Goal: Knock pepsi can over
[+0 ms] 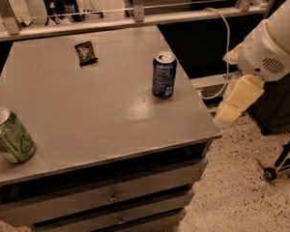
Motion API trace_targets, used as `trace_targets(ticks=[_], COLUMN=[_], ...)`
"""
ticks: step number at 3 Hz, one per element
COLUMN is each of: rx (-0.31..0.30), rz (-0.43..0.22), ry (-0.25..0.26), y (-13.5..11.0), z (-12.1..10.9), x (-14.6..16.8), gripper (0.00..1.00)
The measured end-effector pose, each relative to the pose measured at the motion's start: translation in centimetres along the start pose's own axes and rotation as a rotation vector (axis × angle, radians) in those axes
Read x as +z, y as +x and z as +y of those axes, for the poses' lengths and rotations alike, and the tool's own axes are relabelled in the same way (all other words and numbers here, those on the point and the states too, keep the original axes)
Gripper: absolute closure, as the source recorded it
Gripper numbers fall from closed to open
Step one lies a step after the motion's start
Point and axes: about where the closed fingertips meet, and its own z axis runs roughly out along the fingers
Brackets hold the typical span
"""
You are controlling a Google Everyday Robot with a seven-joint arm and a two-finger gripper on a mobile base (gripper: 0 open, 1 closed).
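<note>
The pepsi can (164, 75), blue with white lettering and a silver top, stands upright near the right edge of the grey table (87, 105). My gripper (236, 100), a cream-coloured part below the white arm (270, 47), hangs off the table's right side. It is to the right of the can and slightly nearer the front, and apart from it.
A green can (9, 135) stands tilted at the table's front left corner. A dark snack packet (86, 52) lies at the back middle. Drawers (111, 197) sit under the tabletop. A white cable (224, 42) hangs at the right, and a wheeled stand (280, 163) is on the speckled floor.
</note>
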Motion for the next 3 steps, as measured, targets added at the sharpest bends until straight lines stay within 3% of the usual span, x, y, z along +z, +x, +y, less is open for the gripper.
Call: trace_targets(ticks=[3], rx=[0.114], rz=[-0.391], ry=[0.005], y=[-6.8], z=[-3.4], x=[8.1], gripper=[0.00])
